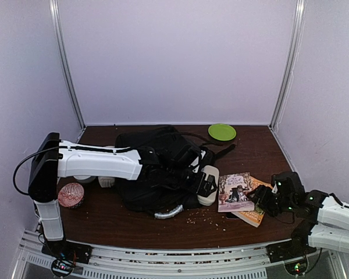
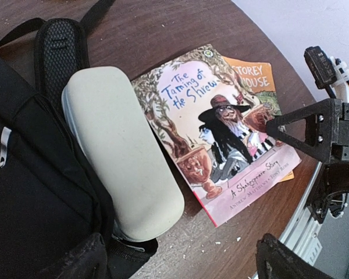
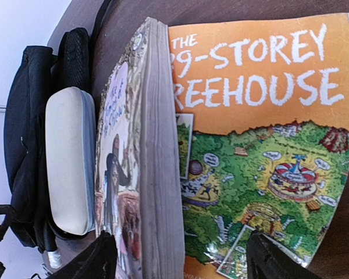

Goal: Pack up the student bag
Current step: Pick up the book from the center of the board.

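The student bag [image 1: 154, 168] is a big black backpack lying in the middle of the table. A beige hard case [image 2: 122, 151] rests against its right side. My left gripper [image 2: 180, 264] hovers open over the case's near end, with that end between its fingertips. To the right, a pink book, "The Taming of the Shrew" [image 2: 221, 128], lies on top of an orange book, "Storey Treehouse" [image 3: 267, 145]. My right gripper [image 3: 183, 261] is open. One finger stands over the pink book's cover and the other over the orange book, with the pink book's page edge between them.
A green plate [image 1: 221, 132] lies at the back right. A pink patterned round object [image 1: 71, 195] sits at the left by the left arm's base. A silver curved piece [image 1: 167, 212] lies in front of the bag. Crumbs dot the table [image 1: 203, 224] near the front.
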You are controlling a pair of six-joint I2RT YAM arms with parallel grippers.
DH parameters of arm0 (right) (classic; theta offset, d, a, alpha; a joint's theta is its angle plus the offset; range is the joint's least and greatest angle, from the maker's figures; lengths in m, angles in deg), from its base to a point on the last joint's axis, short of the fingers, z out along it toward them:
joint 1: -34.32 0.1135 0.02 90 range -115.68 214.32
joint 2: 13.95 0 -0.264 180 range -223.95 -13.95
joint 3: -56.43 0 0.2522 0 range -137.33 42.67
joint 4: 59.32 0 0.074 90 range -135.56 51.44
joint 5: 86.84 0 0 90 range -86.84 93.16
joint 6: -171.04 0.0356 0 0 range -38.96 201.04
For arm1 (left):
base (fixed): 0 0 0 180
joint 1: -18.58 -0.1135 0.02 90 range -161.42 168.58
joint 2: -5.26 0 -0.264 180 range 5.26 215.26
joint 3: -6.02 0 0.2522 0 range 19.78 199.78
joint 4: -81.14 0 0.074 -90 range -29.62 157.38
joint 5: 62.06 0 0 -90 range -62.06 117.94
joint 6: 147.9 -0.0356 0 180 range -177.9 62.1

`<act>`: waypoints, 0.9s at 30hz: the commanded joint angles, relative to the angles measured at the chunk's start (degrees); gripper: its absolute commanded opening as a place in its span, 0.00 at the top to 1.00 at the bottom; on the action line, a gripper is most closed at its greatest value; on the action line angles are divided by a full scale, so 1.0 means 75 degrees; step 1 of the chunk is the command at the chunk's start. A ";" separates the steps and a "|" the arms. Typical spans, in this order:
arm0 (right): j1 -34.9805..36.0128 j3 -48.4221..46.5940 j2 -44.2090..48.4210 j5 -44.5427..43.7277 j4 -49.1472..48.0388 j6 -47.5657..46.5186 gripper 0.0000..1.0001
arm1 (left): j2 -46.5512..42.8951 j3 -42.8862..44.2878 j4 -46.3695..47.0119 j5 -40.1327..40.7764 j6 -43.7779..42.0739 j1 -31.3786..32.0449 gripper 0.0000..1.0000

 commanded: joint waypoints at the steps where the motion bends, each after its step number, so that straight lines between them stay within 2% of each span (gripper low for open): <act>1: 0.0033 0.0264 -0.0352 0.0660 -0.0659 0.0475 0.23 | 0.0039 0.0146 0.0209 -0.0037 0.0050 -0.0046 0.09; 5: 0.0033 0.0373 -0.0651 0.0845 -0.1000 0.0606 0.27 | 0.0017 0.0123 0.0209 -0.0026 0.0045 -0.0042 0.09; 12: 0.0033 0.0471 -0.1242 0.1219 -0.1562 0.0682 0.39 | -0.0014 0.0084 0.0209 0.0047 0.0034 -0.0046 0.09; 15: 0.0039 0.0536 -0.1518 0.1389 -0.1809 0.0702 0.55 | -0.0014 0.0038 0.0220 0.0062 0.0023 -0.0046 0.09; 18: 0.0044 0.0563 -0.1523 0.1425 -0.1919 0.0788 0.82 | -0.0067 -0.0038 0.0232 0.0095 0.0031 -0.0041 0.09; 20: 0.0048 0.0435 -0.1147 0.1191 -0.1672 0.0772 0.94 | -0.0121 0.0003 0.0041 0.0153 0.0039 -0.0041 0.09; 22: 0.0045 0.0096 -0.0362 0.0781 -0.1026 0.0630 1.00 | -0.0239 0.0149 -0.0220 0.0212 -0.0006 -0.0040 0.10; 27: 0.0045 -0.1403 0.0970 -0.0221 0.1057 -0.0169 1.00 | -0.1063 -0.0070 -0.0251 0.0781 -0.0041 -0.0042 0.10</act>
